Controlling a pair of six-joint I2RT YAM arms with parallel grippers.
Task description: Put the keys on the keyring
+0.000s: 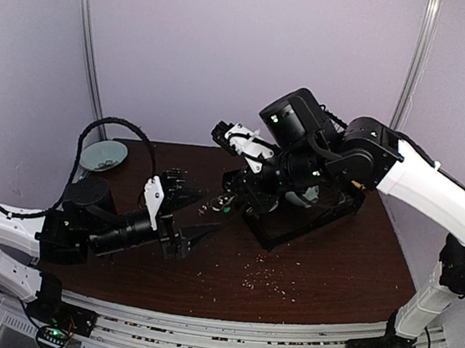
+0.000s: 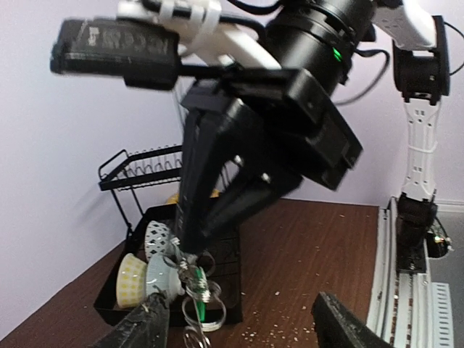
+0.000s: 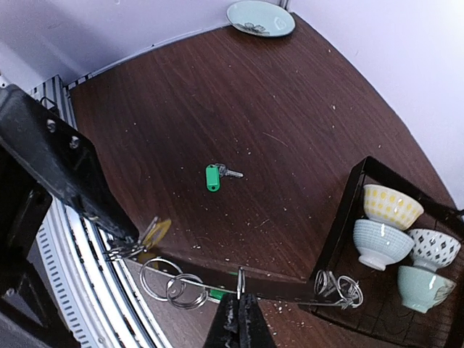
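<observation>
My right gripper (image 3: 240, 294) is shut on the keyring (image 3: 211, 286), a thin silver wire held above the table. Split rings (image 3: 174, 284) hang on it to the left and more rings (image 3: 335, 286) to the right. A yellow-tagged key (image 3: 160, 230) hangs at the wire's left end, beside one finger (image 3: 69, 170) of my left gripper. My left gripper (image 2: 239, 308) is open, its fingers on either side of and below a bunch of keys (image 2: 192, 286) with a green tag (image 2: 197, 308). Another green-tagged key (image 3: 212, 177) lies on the table. From above, both grippers (image 1: 203, 213) (image 1: 231, 197) meet at mid-table.
A black dish rack (image 1: 294, 223) stands at the right rear and holds several bowls (image 3: 391, 206). A pale plate (image 1: 103, 155) lies at the far left. Crumbs (image 1: 263, 274) are scattered over the brown table.
</observation>
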